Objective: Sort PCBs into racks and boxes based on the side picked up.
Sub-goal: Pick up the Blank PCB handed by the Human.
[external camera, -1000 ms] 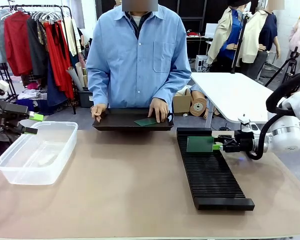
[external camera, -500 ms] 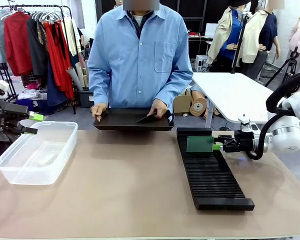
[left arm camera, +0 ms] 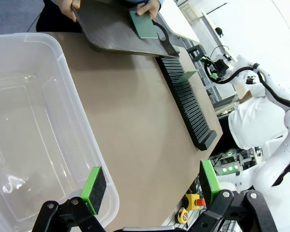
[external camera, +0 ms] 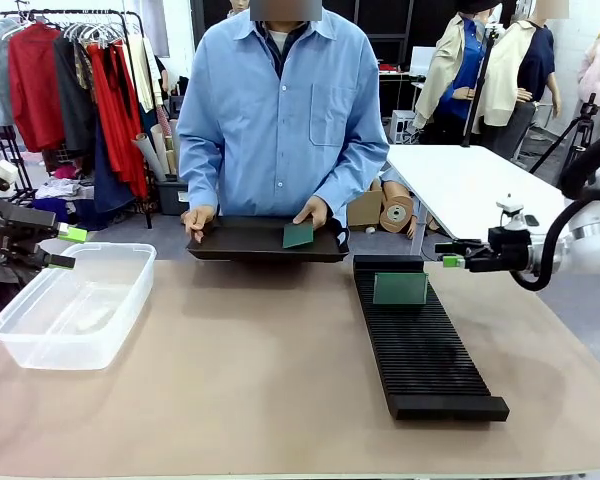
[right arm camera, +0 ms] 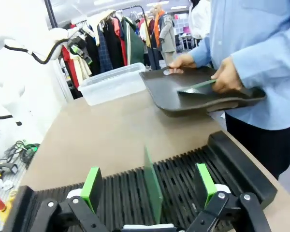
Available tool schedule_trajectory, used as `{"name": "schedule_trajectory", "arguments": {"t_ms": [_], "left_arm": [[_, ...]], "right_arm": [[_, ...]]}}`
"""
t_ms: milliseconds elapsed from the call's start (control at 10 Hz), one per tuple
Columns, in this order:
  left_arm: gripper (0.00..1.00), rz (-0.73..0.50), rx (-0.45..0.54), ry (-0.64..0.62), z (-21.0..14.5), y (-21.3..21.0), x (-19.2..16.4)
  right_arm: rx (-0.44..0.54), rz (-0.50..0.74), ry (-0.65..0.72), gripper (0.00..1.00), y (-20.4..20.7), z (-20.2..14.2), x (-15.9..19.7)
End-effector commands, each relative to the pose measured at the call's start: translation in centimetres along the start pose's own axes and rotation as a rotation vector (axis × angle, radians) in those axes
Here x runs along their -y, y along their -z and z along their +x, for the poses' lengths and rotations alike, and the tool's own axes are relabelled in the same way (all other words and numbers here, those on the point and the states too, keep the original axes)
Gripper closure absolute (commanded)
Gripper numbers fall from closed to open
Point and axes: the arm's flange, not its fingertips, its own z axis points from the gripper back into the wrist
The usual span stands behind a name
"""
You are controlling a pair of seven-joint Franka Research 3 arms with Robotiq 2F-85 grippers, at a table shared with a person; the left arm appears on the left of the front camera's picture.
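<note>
Green PCB (external camera: 399, 288) stands upright in the black rack (external camera: 420, 345) at 3 o'clock, another PCB (external camera: 298, 235) leans in the person's tray (external camera: 240, 245) at 12 o'clock, the clear box (external camera: 40, 345) sits at 9 o'clock by the open left gripper (external camera: 67, 248), and the open right gripper (external camera: 444, 255) has backed away from the rack.

Background: a white table (external camera: 470, 185) stood on grey floor (external camera: 130, 228); a clothes rail (external camera: 70, 70) of red and grey garments hung far to its left, cardboard rolls (external camera: 395, 212) just beside it.
</note>
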Motion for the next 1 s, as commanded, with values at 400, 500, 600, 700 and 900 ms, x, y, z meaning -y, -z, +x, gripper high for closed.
{"name": "schedule_trajectory", "arguments": {"t_ms": [400,500,600,700,900], "left_arm": [[0.00,0.009,0.002,0.005,-0.1,-0.1,0.1],[0.00,0.009,0.002,0.005,-0.1,-0.1,0.1],[0.00,0.009,0.002,0.005,-0.1,-0.1,0.1],[0.00,0.009,0.002,0.005,-0.1,-0.1,0.1],[0.00,0.009,0.002,0.005,-0.1,-0.1,0.1]], "right_arm": [[-0.032,0.152,0.421,0.00,0.8,4.6,-11.4],[-0.043,0.133,0.505,0.00,1.4,5.4,-11.6],[-0.037,0.080,0.587,0.00,2.2,6.1,-11.6],[-0.012,0.093,0.672,0.00,3.1,6.7,-11.3],[-0.021,0.061,0.757,0.00,3.9,7.2,-11.4]]}}
